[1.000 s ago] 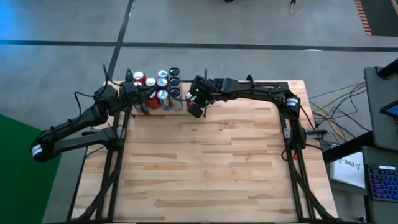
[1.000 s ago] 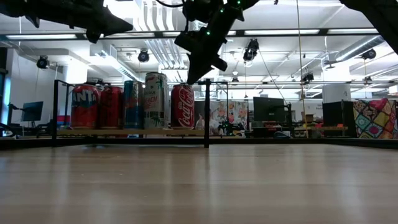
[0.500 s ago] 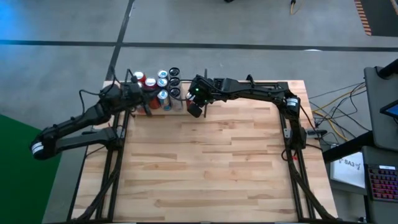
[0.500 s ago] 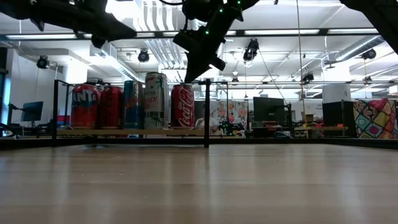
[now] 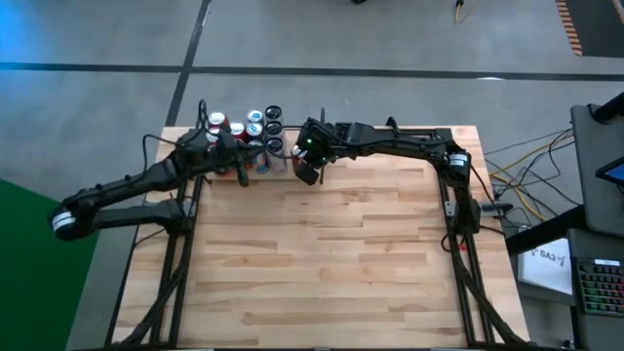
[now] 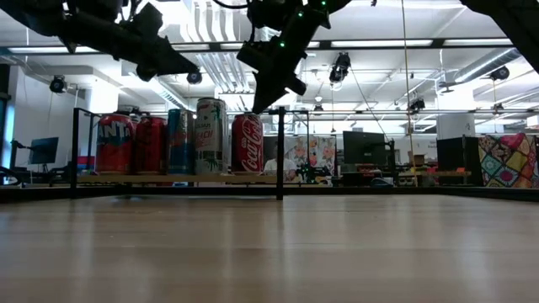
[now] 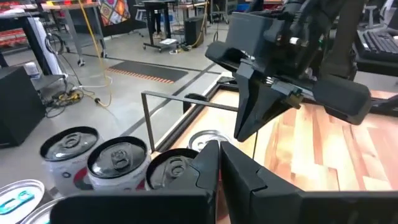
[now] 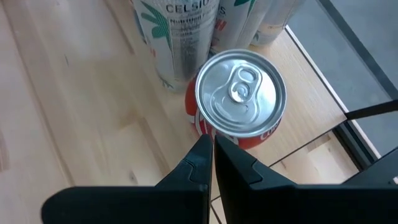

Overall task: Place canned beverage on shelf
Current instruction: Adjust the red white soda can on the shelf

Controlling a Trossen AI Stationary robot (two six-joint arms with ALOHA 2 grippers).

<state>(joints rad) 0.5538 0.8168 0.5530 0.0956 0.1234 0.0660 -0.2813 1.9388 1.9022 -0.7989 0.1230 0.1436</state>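
1. The right arm is reaching in from the counter's right side toward the far left corner, and the right hand (image 5: 305,173) is hanging above the shelf (image 6: 177,178), tilted downward with its fingers pressed together and gripping nothing.
2. The left arm is stretching across from the left, and the left hand (image 5: 241,172) is hovering over the front row of cans; its fingers are also closed on each other and holding nothing.
3. The red cola can (image 8: 239,102) is standing upright on the shelf board, directly under the right hand but apart from it, as the low view shows with the hand (image 6: 263,99) sitting above the can's top (image 6: 247,143).
4. A tall white can (image 8: 177,34) is standing just beside the red one, and more cans (image 6: 130,144) are filling the row to its left, all upright.
5. A black upright rod (image 6: 280,151) is rising just to the right of the red can.
6. The counter (image 5: 322,263) is a light wood plank surface, bare across its near part.
7. Beyond it, an open workroom is showing with ceiling lights, monitors and desks (image 6: 370,151).
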